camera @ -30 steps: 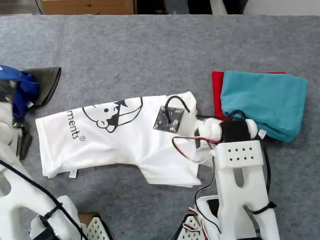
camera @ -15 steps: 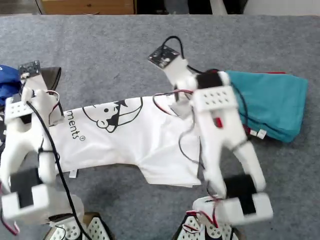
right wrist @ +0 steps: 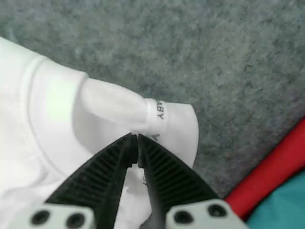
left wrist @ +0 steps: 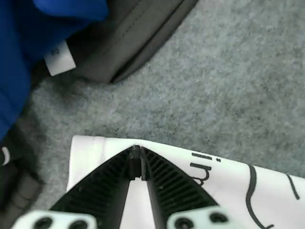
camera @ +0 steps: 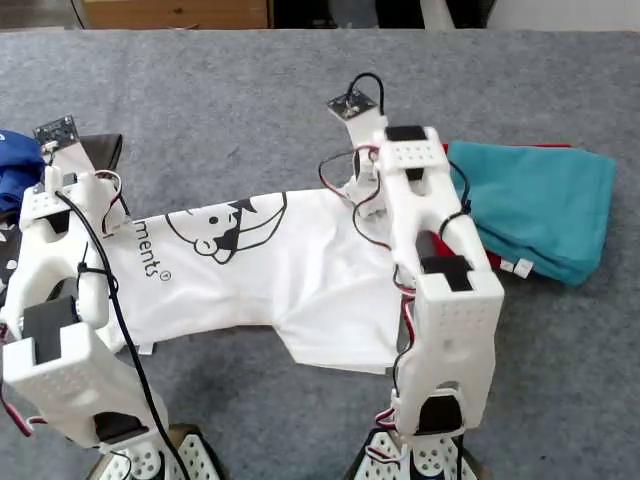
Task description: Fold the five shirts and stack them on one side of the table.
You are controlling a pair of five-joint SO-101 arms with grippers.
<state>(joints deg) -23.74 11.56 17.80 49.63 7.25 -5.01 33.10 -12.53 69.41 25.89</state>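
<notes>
A white printed shirt [camera: 260, 290] lies spread out in the middle of the grey table. My left gripper [camera: 110, 228] rests on its far left corner, and the left wrist view shows that gripper [left wrist: 137, 164] shut on the white hem. At the far right corner sits my right gripper [camera: 368, 205]. The right wrist view shows the right gripper [right wrist: 137, 143] shut on a pinched ridge of the white shirt [right wrist: 57, 109] beside its label. A folded teal shirt [camera: 535, 205] lies on a red shirt [right wrist: 271, 176] at the right.
A blue shirt [camera: 12, 175] and a dark grey shirt [camera: 100, 155] lie bunched at the table's left edge, close to the left arm. Bare grey table [camera: 220, 100] stretches behind the white shirt. A wooden cabinet [camera: 175, 12] stands beyond the far edge.
Both arms have swung out from the front edge over the white shirt. The right gripper came down from above the table onto the collar corner; the left settled on the left corner.
</notes>
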